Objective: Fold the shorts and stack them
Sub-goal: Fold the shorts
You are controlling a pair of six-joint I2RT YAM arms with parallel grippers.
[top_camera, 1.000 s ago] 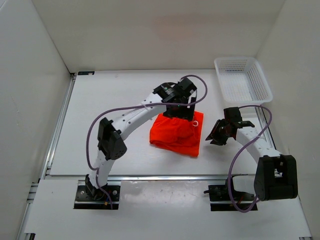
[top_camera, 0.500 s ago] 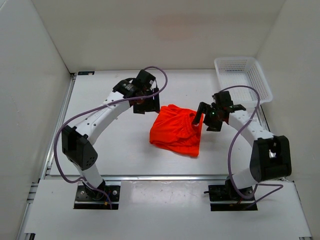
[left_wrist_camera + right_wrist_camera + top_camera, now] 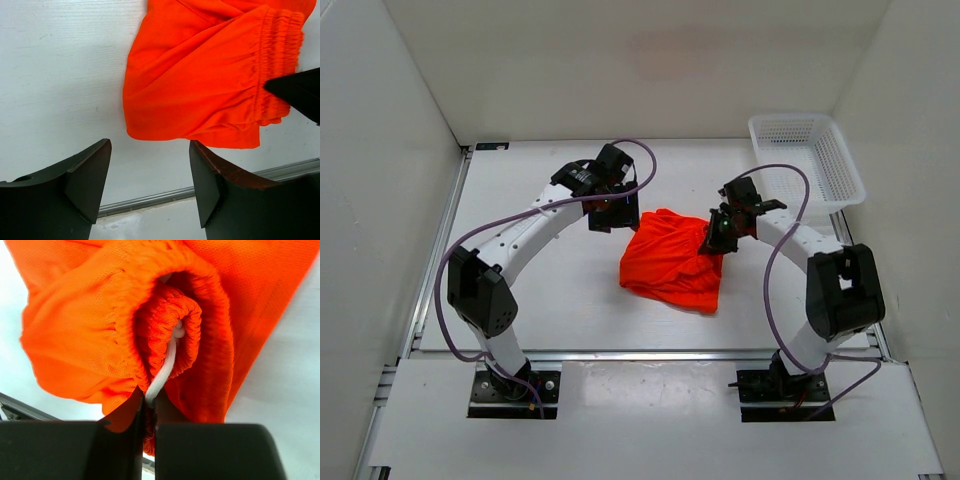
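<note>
The orange-red shorts [image 3: 670,262] lie bunched in the middle of the table. My right gripper [image 3: 715,240] is shut on their elastic waistband at the right edge, pinching the fabric and the white drawstring [image 3: 165,371] between its jaws [image 3: 149,405]. The waistband [image 3: 165,315] curls up in front of the right wrist camera. My left gripper [image 3: 613,215] is open and empty, just off the shorts' far left corner. In the left wrist view the shorts [image 3: 200,75] lie beyond my open gripper [image 3: 150,175], not touching it.
A white mesh basket [image 3: 805,160] stands at the back right of the table. A metal rail [image 3: 650,352] runs along the table's near edge. White walls enclose the table on three sides.
My left arm has swung off the shorts to their far left side. My right gripper has moved in from the right and shut on the waistband.
</note>
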